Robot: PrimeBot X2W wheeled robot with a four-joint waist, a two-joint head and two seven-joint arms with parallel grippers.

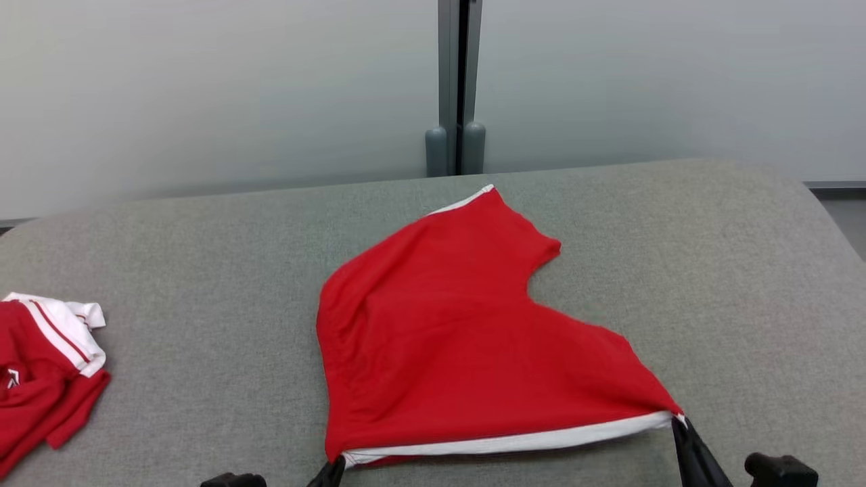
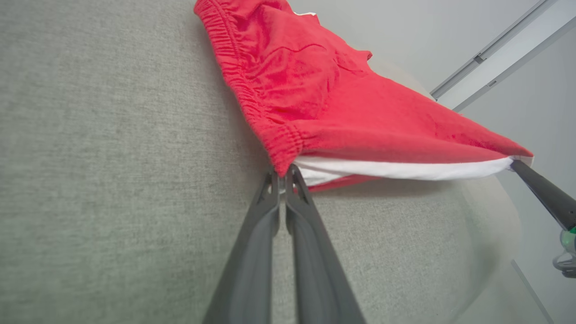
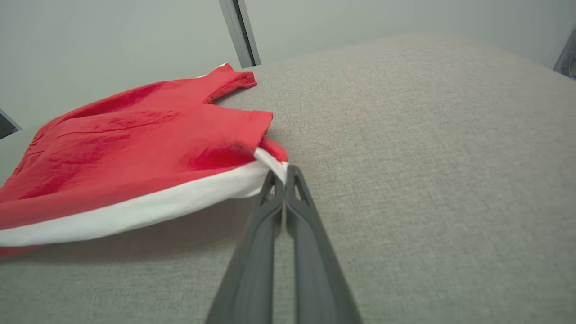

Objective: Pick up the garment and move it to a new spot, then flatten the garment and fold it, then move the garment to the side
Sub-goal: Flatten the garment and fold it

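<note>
1. Left gripper point(image 1: 336, 467) point(image 2: 282, 174): lying nearest the camera, its two dark fingers are pressing together and clamping the garment's near-left corner, where the gathered waistband point(image 2: 234, 67) is meeting the white band.
2. Second red-and-white garment point(image 1: 40, 379): is lying crumpled well to the left of the garment, apart from it.
3. Garment point(image 1: 460, 338) point(image 2: 342, 108) point(image 3: 126, 148): these red shorts are spreading across the middle of the grey padded surface point(image 1: 710, 270). The far leg is resting on that surface, while the near edge is hanging taut between the two grippers, raised slightly and casting a shadow beneath.
4. White band point(image 1: 514, 443) point(image 2: 396, 170) point(image 3: 126, 213): is running along the garment's near edge, from one clamped corner to the other.
5. Grey post point(image 1: 459, 81): is standing behind the garment's far tip, against the pale wall point(image 1: 203, 88).
6. Right gripper point(image 1: 678, 423) point(image 3: 284, 174): its fingers are closing together and pinching the garment's near-right corner, at the end of the white band.
</note>
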